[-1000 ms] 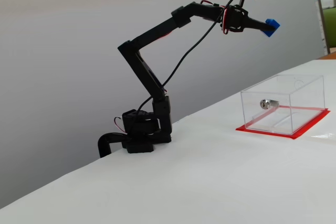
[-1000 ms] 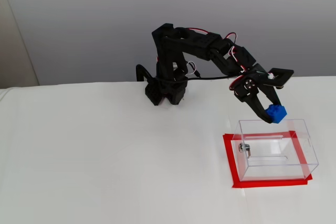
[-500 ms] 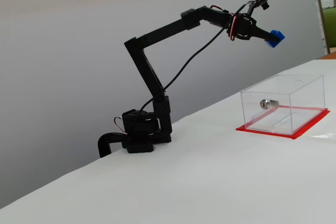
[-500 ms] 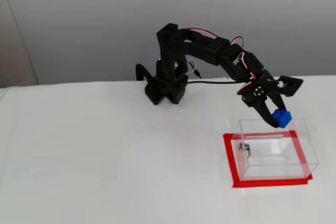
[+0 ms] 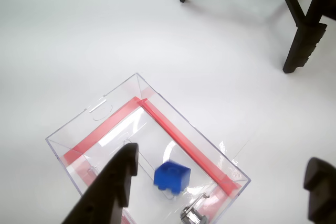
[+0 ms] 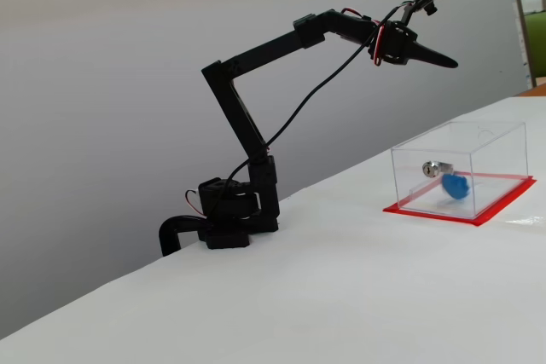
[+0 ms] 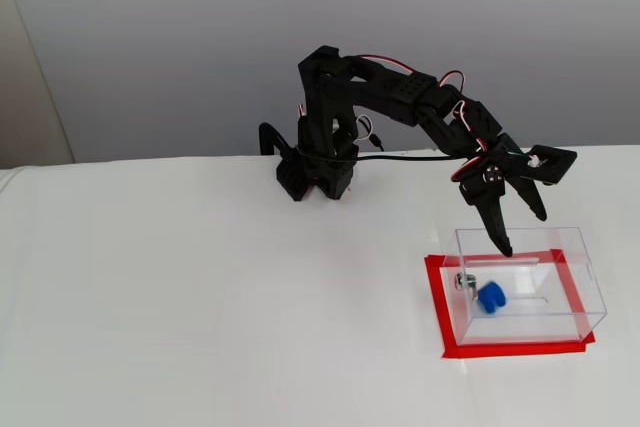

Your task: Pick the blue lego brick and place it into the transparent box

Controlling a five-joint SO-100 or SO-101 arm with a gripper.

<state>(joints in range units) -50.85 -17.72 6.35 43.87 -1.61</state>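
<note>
Small bright blue plastic lego brick inside the clear acrylic rectangular box with red base sheet, just beside the small silver metal lock, blurred in both fixed views. Directly above, clear of box and brick, black two-finger gripper with fingers spread wide and empty. Underneath, white table.

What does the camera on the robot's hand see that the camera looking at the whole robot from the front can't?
Only the wrist view shows black tripod legs standing on the table. Only that fixed view shows the whole black arm and its base. Both show the blue lego brick inside the transparent box, near the silver lock, with the open gripper empty above.
</note>
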